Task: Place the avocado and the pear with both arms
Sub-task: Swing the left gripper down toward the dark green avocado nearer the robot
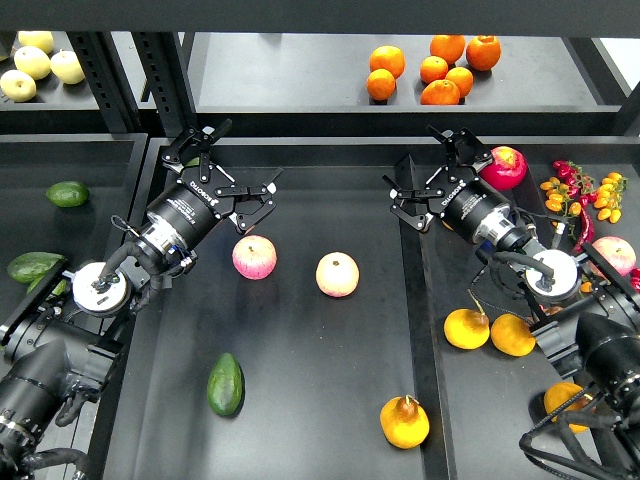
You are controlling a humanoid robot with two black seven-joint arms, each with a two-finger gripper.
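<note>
The avocado (226,384), dark green and elongated, lies near the front left of the middle tray (330,180). The pear (404,422), golden with a short brown stem, sits at the tray's front right. My left gripper (238,166) hovers open over the tray's back left, above a pink apple (254,258) and far from the avocado. Over the divider at the back right, my right gripper (418,166) is open too, well behind the pear. Neither gripper holds anything.
A second apple (337,274) lies mid-tray. The right tray holds golden pears (467,328), a red fruit (505,167), small peppers (580,195) and an apple (613,253). Green avocados (67,194) lie in the left tray. Oranges (440,70) and pale fruit (40,65) are on the rear shelf.
</note>
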